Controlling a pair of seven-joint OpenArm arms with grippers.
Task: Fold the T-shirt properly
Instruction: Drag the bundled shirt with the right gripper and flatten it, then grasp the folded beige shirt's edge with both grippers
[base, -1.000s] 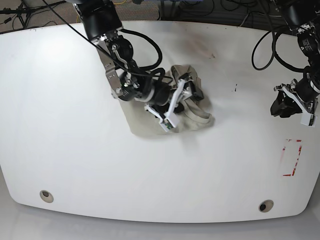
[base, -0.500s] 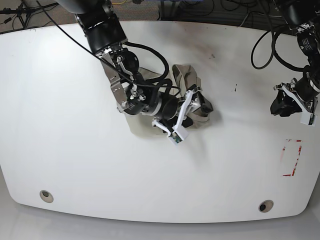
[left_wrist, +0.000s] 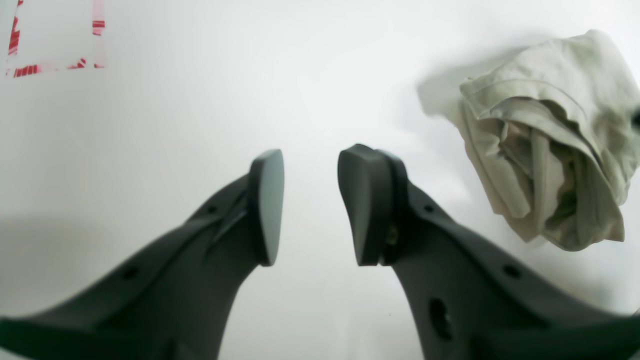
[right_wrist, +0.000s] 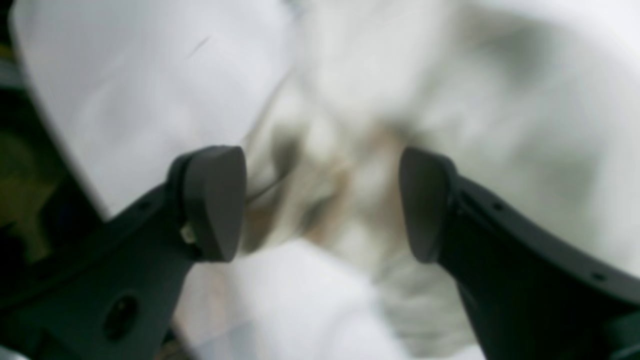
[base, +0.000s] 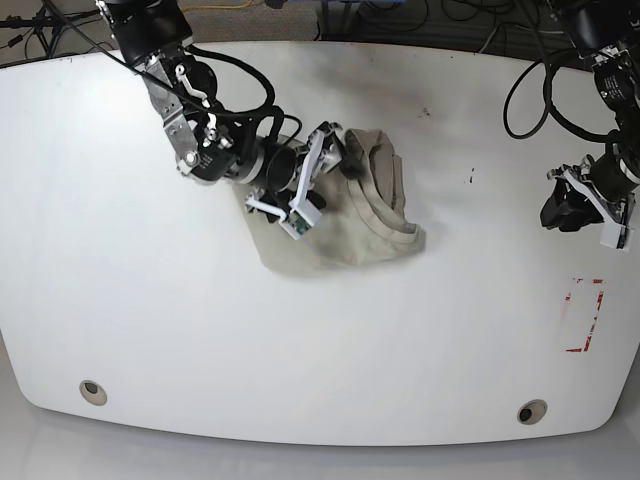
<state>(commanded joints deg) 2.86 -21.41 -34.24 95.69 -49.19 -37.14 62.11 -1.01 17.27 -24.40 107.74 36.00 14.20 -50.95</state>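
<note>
The T-shirt (base: 365, 225) lies on the white table (base: 130, 280) as a crumpled khaki heap, with its collar band showing on the right side. My right gripper (base: 330, 180) hovers at the heap's upper left edge. In the right wrist view the right gripper (right_wrist: 320, 200) is open, and the blurred T-shirt (right_wrist: 330, 165) lies beyond its fingers. My left gripper (base: 557, 212) hangs far to the right over bare table. In the left wrist view the left gripper (left_wrist: 312, 205) is open and empty, with the T-shirt (left_wrist: 550, 140) off to the upper right.
A red tape rectangle (base: 585, 315) marks the table near its right edge, also seen as red tape (left_wrist: 55, 65). Two round holes (base: 92, 392) (base: 532, 411) sit near the front edge. Cables (base: 400, 20) lie behind the back edge.
My right arm has pulled back up and to the left, off the T-shirt, which now lies uncovered as a heap. The left arm has not moved.
</note>
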